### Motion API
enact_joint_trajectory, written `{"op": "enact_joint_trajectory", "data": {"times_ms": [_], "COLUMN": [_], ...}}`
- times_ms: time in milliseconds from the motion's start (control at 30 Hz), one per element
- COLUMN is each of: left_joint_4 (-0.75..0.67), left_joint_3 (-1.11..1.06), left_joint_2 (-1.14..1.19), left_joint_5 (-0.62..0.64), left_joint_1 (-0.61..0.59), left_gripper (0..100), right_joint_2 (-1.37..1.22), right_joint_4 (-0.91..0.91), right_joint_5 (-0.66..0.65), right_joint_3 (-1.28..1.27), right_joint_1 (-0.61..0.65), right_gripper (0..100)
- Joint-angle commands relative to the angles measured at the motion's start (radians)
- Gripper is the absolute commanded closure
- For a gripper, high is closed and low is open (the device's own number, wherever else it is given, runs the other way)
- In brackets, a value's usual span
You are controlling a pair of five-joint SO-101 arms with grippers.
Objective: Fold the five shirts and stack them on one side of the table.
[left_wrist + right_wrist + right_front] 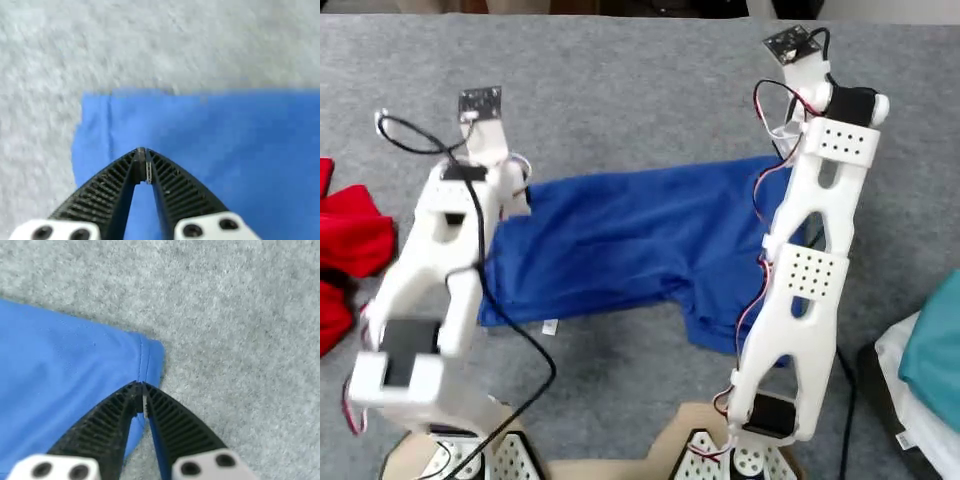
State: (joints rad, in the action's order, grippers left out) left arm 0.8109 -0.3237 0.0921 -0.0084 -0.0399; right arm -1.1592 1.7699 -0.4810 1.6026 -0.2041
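Shirt [620, 240] lies lengthwise left to right on worktop [620, 100]; left claw [142, 155] and right claw [140, 387] pinch its far corners.

The blue shirt [620, 240] is smooth, matt cloth with stitched hems. The bench [620, 90] wears a rough, fuzzy grey fabric. The arms [810, 270] are matt white plastic, their jaws black plastic with ribbed inner faces.

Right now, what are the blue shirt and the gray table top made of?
The blue shirt: soft, thin matte cloth, probably knit; it wrinkles and has a stitched hem. The table cover: fuzzy, speckled gray, likely felt or carpet.
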Motion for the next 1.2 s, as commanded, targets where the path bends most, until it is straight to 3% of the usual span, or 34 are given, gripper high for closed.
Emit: {"op": "enact_joint_trajectory", "data": {"times_ms": [0,267,567,900,1167], "left_joint_4": [0.009,0.068,0.072,0.282,0.307], "left_joint_3": [0.226,0.390,0.473,0.677,0.509], "left_joint_2": [0.145,0.395,0.417,0.352,0.166], "left_joint_5": [0.002,-0.040,-0.055,-0.048,-0.071], "left_joint_1": [-0.041,-0.149,-0.227,-0.209,-0.215], "left_gripper": [98,98,98,98,98], "right_joint_2": [-0.015,-0.205,-0.219,0.153,0.506], "right_joint_4": [0.014,-0.017,-0.038,0.020,0.018], "right_joint_5": [0.008,0.002,-0.003,-0.021,-0.078], "right_joint_3": [0.039,0.051,0.065,0.038,-0.335], "right_joint_1": [-0.012,-0.038,-0.053,-0.019,-0.005], "right_gripper": [99.3,99.3,99.3,99.3,99.3]}}
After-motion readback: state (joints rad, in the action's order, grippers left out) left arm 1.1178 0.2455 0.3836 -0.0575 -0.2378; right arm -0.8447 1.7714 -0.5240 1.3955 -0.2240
